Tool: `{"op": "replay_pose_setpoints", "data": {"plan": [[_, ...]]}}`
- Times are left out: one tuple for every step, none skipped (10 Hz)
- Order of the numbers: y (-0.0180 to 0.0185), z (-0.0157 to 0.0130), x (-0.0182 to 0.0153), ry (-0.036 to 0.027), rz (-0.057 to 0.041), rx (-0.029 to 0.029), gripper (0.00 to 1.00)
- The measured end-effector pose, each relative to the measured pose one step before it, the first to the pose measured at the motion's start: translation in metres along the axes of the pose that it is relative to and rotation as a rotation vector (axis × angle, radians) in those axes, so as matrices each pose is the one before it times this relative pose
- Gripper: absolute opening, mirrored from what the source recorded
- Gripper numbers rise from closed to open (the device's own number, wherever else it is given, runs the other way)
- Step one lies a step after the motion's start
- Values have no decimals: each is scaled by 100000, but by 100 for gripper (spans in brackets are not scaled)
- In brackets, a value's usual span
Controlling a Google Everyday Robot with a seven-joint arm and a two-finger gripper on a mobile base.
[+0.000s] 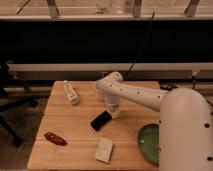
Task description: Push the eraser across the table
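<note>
The eraser [101, 120], a small flat black block, lies near the middle of the light wooden table [60, 125], turned at an angle. My gripper [114, 113] hangs at the end of the white arm, low over the table, right at the eraser's upper right end. The arm reaches in from the lower right and hides part of the tabletop.
A pale beige block [104, 150] lies near the front edge. A red elongated object [55, 138] lies at the front left. A white bottle [70, 92] lies at the back left. A green plate [150, 143] sits at the right. A dark chair [10, 100] stands left of the table.
</note>
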Motion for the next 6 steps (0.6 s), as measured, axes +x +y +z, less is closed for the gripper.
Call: {"op": "replay_pose_setpoints", "data": {"plan": [[-3, 5, -186, 166, -317, 29, 0], [-23, -47, -194, 229, -658, 46, 0], [96, 5, -186, 83, -685, -18, 0], [18, -21, -445, 335, -938, 179, 0], [-224, -95, -986, 205, -1433, 293, 0], [-27, -23, -447, -47, -769, 21, 0]]}}
